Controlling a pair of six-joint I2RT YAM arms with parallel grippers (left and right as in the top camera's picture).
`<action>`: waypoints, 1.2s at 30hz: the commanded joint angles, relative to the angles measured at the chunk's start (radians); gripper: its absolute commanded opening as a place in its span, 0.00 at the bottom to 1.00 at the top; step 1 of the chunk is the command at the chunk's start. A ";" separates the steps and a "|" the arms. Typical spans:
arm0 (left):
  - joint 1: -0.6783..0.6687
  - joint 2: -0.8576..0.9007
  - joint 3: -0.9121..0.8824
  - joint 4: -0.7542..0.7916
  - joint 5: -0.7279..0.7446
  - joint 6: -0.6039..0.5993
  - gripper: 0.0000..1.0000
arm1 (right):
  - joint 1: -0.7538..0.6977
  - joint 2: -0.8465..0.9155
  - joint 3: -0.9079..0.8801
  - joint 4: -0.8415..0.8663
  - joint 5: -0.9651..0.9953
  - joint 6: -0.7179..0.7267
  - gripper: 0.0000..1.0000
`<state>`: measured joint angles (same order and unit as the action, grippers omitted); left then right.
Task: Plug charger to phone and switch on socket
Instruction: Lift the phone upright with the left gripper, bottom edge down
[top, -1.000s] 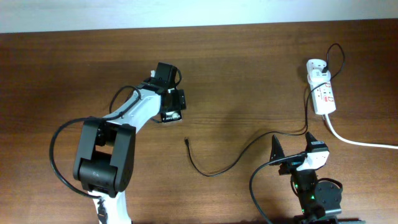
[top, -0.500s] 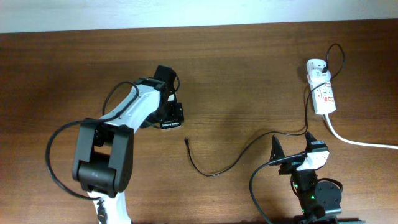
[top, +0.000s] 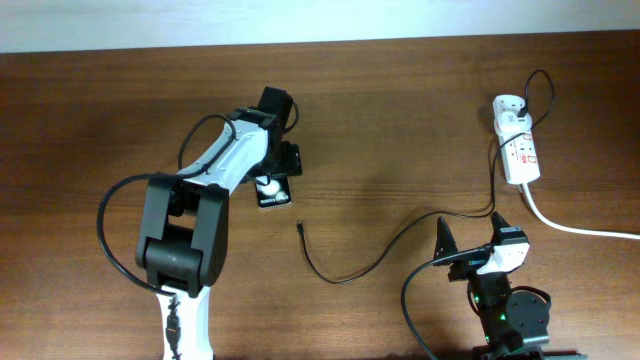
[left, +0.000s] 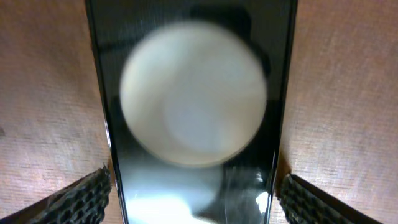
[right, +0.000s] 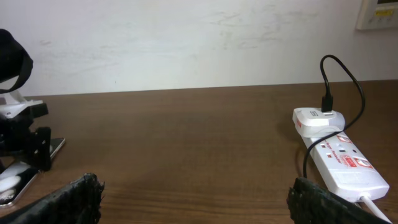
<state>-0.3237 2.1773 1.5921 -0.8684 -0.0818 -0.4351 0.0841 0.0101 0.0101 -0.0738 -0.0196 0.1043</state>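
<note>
- Swung a little since 1 s ago: big links of the left arm now closer in behind the phone (top: 273, 192), with more of its glossy face uncovered. Right arm, charger (top: 437, 216) and socket (top: 520, 150) unmoved.
- Left pincer (left: 194, 179): fingers (left: 81, 199) apart, 1 along each long edge of the phone, flat on the desk (top: 400, 120) directly beneath. Cannot tell whether pressing on those edges or only just beside them.
- Right pincer (right: 199, 205): spread wide, empty, held well above the desk. Socket ahead and off to its right, well apart.
- Plug tip (top: 301, 228): loose on the desk between the 2 pincers, near the left one, farther from the right.
- Likely slip: closing off-centre on slick, thin edges could skid or twist the phone, turning its port away from the plug tip.
- Likely snag: sweeping an arm link through the slack cable could flick the plug tip aside or tug the adapter at the socket.
- Port hidden in every view, so could press the tip in crooked and jam it.
- Switch too small to make out; could shove the light strip along instead of flipping it.
</note>
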 joint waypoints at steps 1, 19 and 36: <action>-0.015 0.039 -0.008 -0.058 0.042 0.013 0.90 | 0.007 -0.006 -0.005 -0.005 0.005 0.000 0.99; -0.046 0.039 -0.008 -0.010 -0.039 -0.101 0.99 | 0.007 -0.006 -0.005 -0.005 0.005 0.000 0.99; -0.089 0.040 -0.073 -0.103 0.113 0.161 0.75 | 0.007 -0.006 -0.005 -0.005 0.006 0.000 0.99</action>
<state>-0.3954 2.1689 1.5738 -0.9195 -0.0334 -0.3714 0.0841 0.0101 0.0101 -0.0738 -0.0196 0.1051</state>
